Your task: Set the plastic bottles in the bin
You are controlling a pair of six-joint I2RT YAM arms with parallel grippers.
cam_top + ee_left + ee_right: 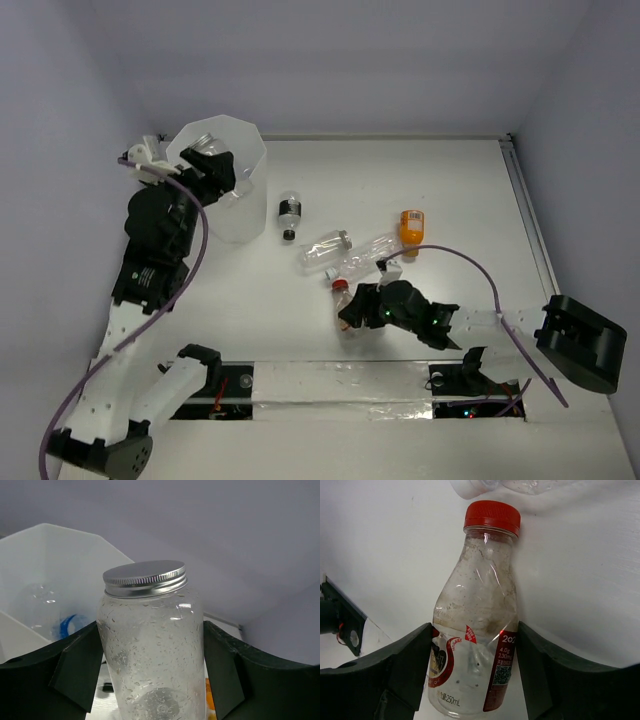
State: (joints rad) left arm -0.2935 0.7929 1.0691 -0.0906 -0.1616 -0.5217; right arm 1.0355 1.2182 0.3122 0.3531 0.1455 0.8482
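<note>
the left pincer (pixel 205 160) hangs over the open mouth of the bin (pixel 247 205), its 2 fingers clamped on a clear silver-capped bottle (pixel 202 142). the top view mostly buries that bottle under the arm. the left wrist view shows it plainly: the silver-capped bottle (pixel 150 645) sits between the pincer's (pixel 150 672) dark fingers (pixel 77 672), touching both, its cap pointing away from the wrist and droplets on its wall. beyond and left of the fingers this view also looks into the bin (pixel 47 550), where a clear blue-labelled bottle (pixel 55 622) lies inside, something the top view does not reveal. the right pincer (pixel 358 312) is low on the table (pixel 470 180), closed on the body of the red-capped bottle (pixel 343 293). in the right wrist view the red-capped bottle (pixel 480 610) fills the gap of the pincer (pixel 472 675), both fingers (pixel 407 670) against its labelled lower half, the cap pointing ahead. the top view shows the rest: just ahead of the right pincer lie 2 clear bottles (pixel 328 248), side by side and touching; an orange bottle (pixel 411 228) is ahead and to its right, and a black-capped bottle (pixel 289 214) rests between the 2 pincers, near the bin's wall.
</note>
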